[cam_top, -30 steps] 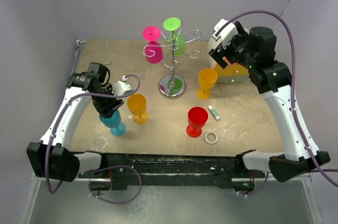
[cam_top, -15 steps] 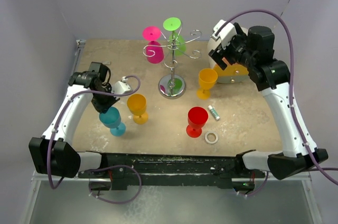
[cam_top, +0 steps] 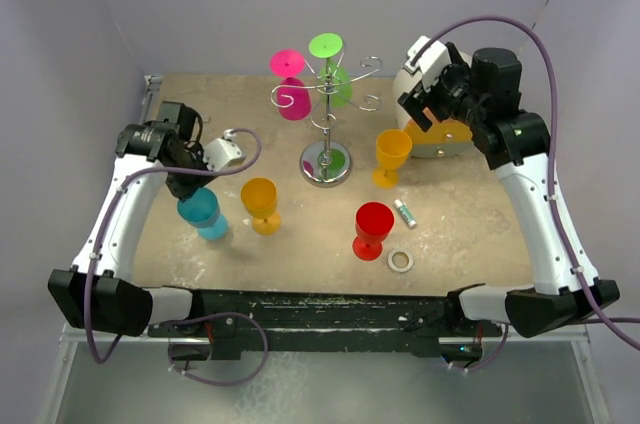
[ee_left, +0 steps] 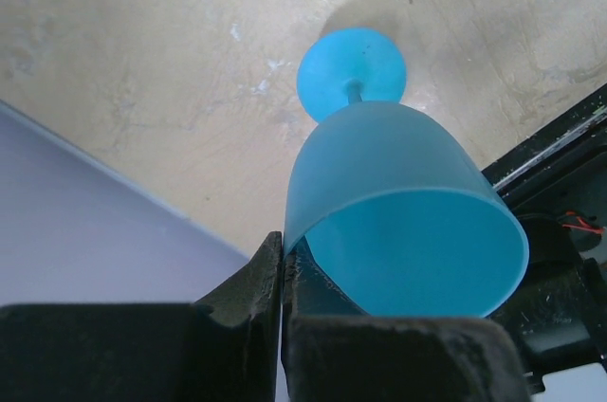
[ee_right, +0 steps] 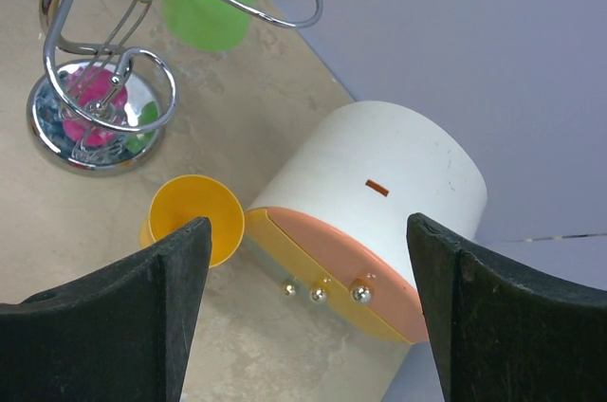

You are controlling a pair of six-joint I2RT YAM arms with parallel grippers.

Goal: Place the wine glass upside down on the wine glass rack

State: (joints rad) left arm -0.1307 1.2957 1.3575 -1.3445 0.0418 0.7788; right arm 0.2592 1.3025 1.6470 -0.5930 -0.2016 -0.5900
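**Blue glass pinched at the rim — rack well off**

The left gripper (ee_left: 283, 264) is clamped on the bowl wall of the blue wine glass (ee_left: 398, 193). The glass is tilted, foot away from the jaws. The side wall (ee_left: 76, 231) lies close beside them, with bare tabletop (ee_left: 142, 51) ahead. The right gripper (ee_right: 303, 260) is spread wide above the drawer box (ee_right: 379, 184). The wine glass rack (cam_top: 325, 119) stands well apart from the left jaws — a pink glass (cam_top: 293, 104) and a green glass (cam_top: 340, 89) are hung on it upside down.

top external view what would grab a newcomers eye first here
The shiny chrome wire rack stands at centre rear, with a pink plastic wine glass and a green plastic wine glass hanging upside down from its curled arms. Near the left edge, the left gripper pinches the rim of a translucent turquoise wine glass.
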